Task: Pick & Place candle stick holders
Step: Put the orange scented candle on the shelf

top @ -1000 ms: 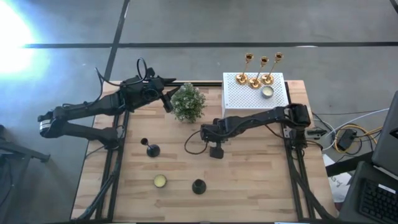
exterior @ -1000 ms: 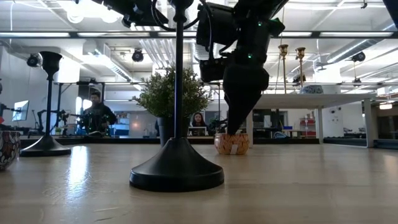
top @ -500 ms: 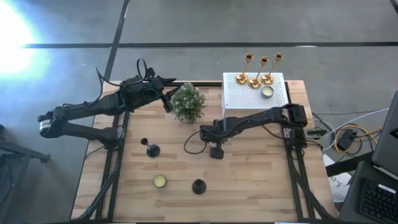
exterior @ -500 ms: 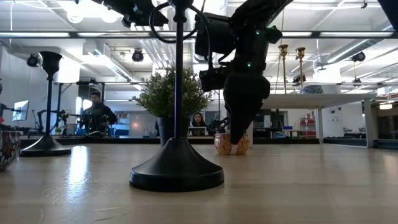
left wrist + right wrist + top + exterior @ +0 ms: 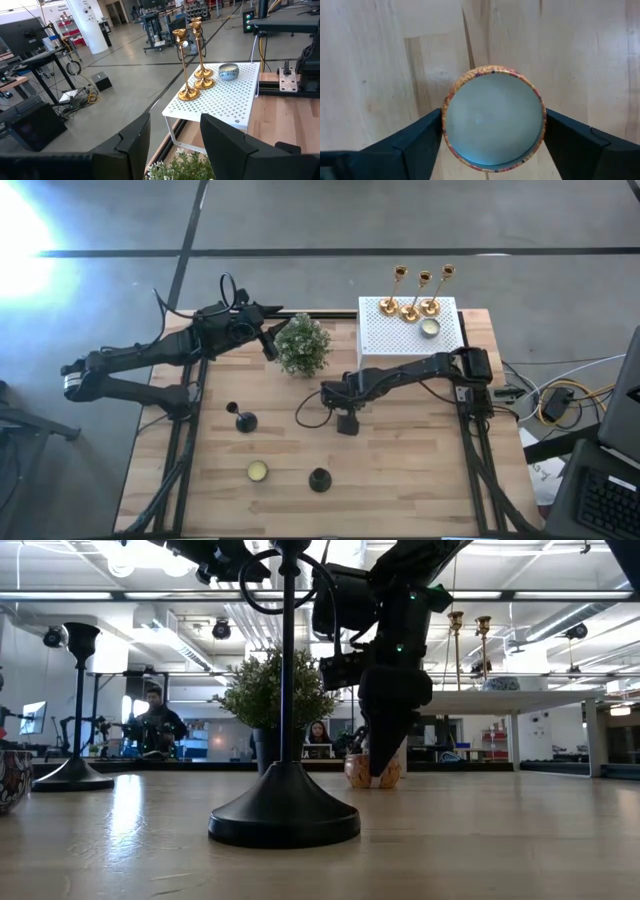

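The right gripper (image 5: 492,135) points straight down at the middle of the wooden table (image 5: 400,470). Its two dark fingers (image 5: 415,142) stand on either side of a small round patterned bowl (image 5: 493,119) with a pale blue inside. They sit right at the rim, but I cannot tell if they press on it already. In the low view the bowl (image 5: 372,772) rests on the table surface under this gripper (image 5: 385,755).

The left gripper (image 5: 268,340) hangs near the far left part of the table, just beside the bushy green potted plant (image 5: 302,345). Its fingers (image 5: 132,142) are parted with nothing between them.

Three gold candle stick holders (image 5: 410,292) stand upright on the white perforated box (image 5: 400,340) at the far right, next to a second small bowl (image 5: 430,328). One black candle stick holder (image 5: 243,418) stands on the left side of the table, and another black one (image 5: 319,478) stands near the front edge. A third small bowl (image 5: 257,471) lies between these two, near the front.
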Tool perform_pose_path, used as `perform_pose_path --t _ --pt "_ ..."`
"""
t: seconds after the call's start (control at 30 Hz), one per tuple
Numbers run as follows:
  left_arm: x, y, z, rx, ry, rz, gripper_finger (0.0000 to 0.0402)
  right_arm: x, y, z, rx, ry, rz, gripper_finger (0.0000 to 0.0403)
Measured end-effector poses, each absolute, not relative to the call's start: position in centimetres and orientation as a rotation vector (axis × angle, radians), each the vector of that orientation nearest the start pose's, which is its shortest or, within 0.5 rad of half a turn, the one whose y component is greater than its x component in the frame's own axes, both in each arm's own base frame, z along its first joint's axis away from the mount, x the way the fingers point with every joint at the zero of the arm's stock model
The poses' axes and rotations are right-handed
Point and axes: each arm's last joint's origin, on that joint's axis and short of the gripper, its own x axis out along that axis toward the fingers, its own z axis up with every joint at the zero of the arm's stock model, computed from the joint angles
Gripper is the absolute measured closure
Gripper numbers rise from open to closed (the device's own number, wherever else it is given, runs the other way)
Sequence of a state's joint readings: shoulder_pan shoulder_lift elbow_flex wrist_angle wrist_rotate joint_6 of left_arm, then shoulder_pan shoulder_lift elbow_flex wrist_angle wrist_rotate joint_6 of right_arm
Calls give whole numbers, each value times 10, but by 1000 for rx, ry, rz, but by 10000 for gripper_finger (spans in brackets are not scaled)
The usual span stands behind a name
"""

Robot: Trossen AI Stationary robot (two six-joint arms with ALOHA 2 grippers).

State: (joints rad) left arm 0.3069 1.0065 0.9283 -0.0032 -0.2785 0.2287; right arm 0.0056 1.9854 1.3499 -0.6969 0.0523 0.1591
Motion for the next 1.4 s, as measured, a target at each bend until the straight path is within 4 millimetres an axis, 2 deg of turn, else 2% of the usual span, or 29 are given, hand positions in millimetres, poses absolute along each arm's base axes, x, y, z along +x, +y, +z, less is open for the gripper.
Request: perform_pose_path --t 0.07,0.2,0.37,0.83,1.4 --pt "210 75 359 221 149 573 223 382 0 154 100 1324 -149 124" --pt "210 75 360 221 149 573 223 380 -2 160 130 1317 -175 128" --pt "210 75 359 221 149 573 223 372 -3 182 183 1283 -211 128" --pt "210 75 358 220 165 572 223 330 -5 238 270 1301 -361 128" --pt "210 75 357 220 176 570 223 282 -22 283 397 1267 -500 128"
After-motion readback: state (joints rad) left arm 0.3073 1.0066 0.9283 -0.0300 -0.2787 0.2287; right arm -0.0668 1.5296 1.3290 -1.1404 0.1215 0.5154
